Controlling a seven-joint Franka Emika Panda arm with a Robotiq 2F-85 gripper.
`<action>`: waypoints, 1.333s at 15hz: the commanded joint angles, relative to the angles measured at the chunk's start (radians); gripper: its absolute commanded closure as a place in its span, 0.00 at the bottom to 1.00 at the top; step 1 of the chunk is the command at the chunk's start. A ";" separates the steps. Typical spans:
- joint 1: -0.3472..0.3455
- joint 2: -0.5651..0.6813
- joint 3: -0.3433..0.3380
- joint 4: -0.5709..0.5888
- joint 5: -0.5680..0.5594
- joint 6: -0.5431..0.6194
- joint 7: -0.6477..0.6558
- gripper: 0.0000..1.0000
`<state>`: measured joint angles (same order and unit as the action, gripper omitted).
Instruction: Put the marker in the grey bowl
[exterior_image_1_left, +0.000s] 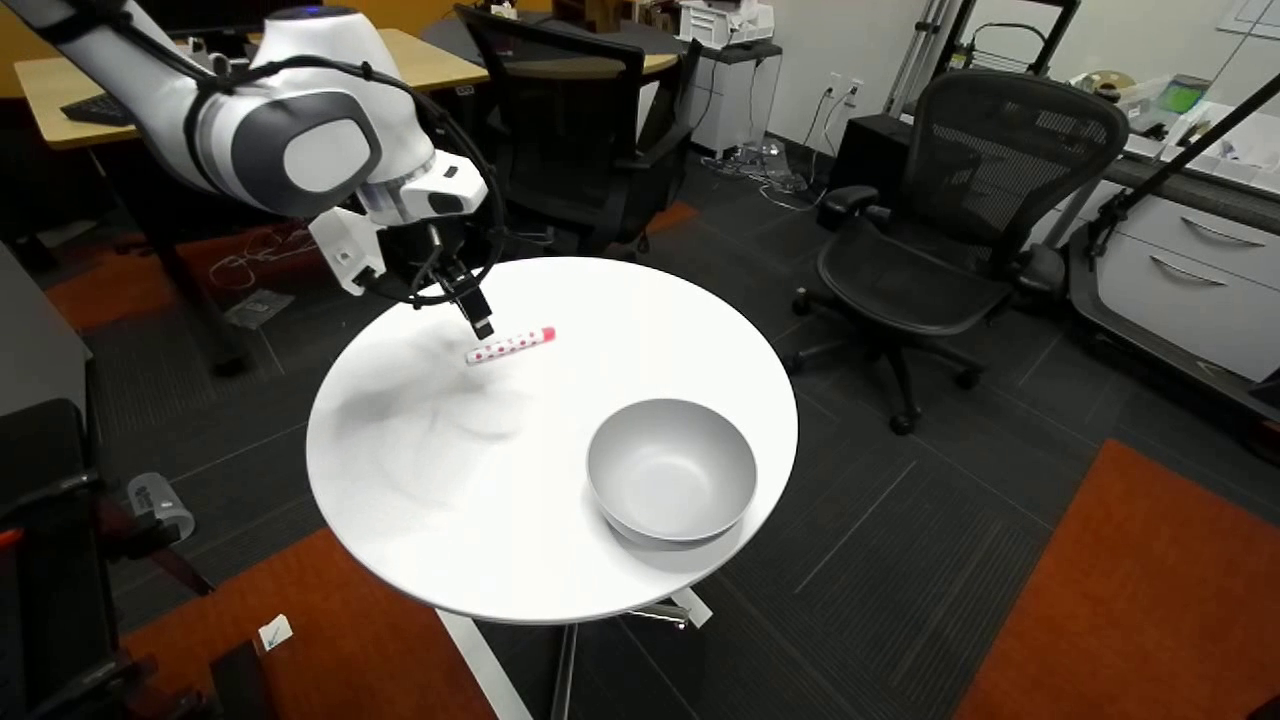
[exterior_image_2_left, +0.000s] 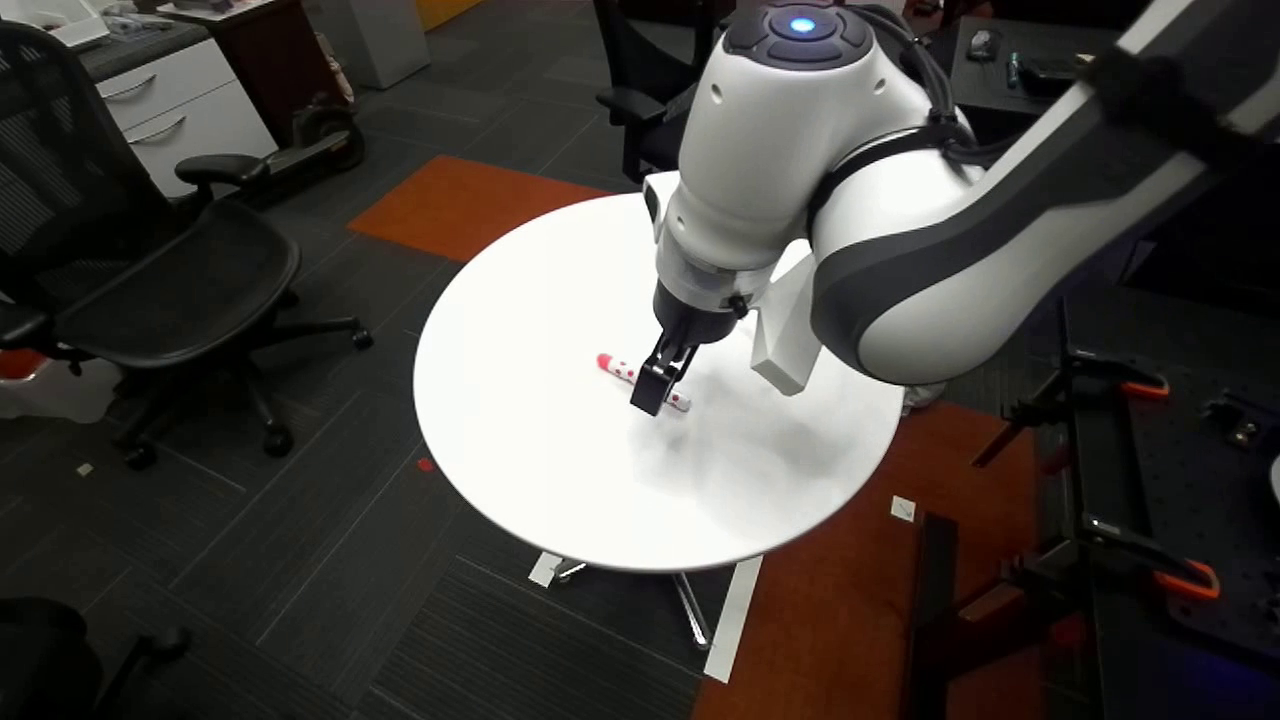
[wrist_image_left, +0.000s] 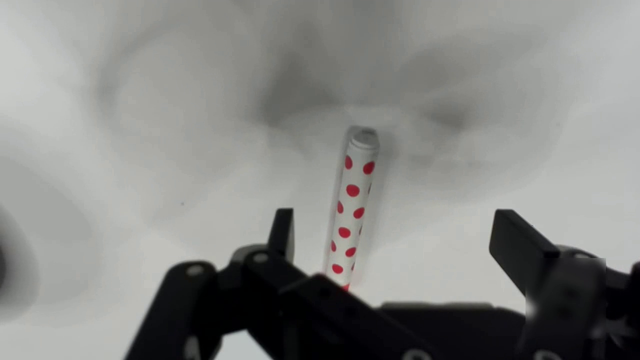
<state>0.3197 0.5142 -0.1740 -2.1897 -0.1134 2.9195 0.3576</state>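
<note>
Marker (wrist_image_left: 351, 210), one; bowl (exterior_image_1_left: 671, 470), one; fingers (wrist_image_left: 517, 245), two.

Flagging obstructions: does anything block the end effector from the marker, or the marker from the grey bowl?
Nothing visible: the open end effector hovers above the marker; no object shows between marker and grey bowl.
</note>
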 joint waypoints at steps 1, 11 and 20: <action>0.039 0.075 -0.052 0.103 -0.003 -0.012 0.050 0.00; -0.036 0.194 -0.050 0.261 0.033 -0.129 0.022 0.00; -0.031 0.216 -0.052 0.273 0.022 -0.162 0.031 0.57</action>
<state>0.2904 0.7252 -0.2291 -1.9430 -0.0939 2.7989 0.3793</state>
